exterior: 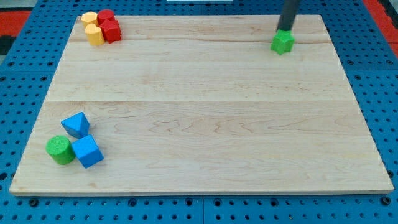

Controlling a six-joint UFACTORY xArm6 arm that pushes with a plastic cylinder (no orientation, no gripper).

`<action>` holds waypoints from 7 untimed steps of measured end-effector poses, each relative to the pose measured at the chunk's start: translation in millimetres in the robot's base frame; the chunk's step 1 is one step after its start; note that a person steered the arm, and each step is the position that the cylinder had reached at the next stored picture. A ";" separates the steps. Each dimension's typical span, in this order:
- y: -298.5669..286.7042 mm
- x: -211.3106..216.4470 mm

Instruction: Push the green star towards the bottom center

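The green star (283, 42) lies on the wooden board (199, 106) near the view's top right. My tip (285, 29) is the lower end of the dark rod that comes down from the view's top edge. It sits just above the star in the view, touching or almost touching its upper edge.
At the view's top left, two yellow blocks (92, 27) and two red blocks (109, 26) sit bunched together. At the bottom left a green cylinder (60, 150) sits against a blue cube (87, 151), with another blue block (76, 124) just above. Blue pegboard (25, 74) surrounds the board.
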State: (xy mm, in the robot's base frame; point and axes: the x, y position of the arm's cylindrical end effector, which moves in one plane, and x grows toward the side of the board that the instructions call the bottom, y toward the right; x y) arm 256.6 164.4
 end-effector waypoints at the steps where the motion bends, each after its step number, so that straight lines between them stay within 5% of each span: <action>1: -37.4 21.5; 4: 2.7 -13.0; 7: -17.4 60.6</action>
State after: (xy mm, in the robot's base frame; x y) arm 317.2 147.0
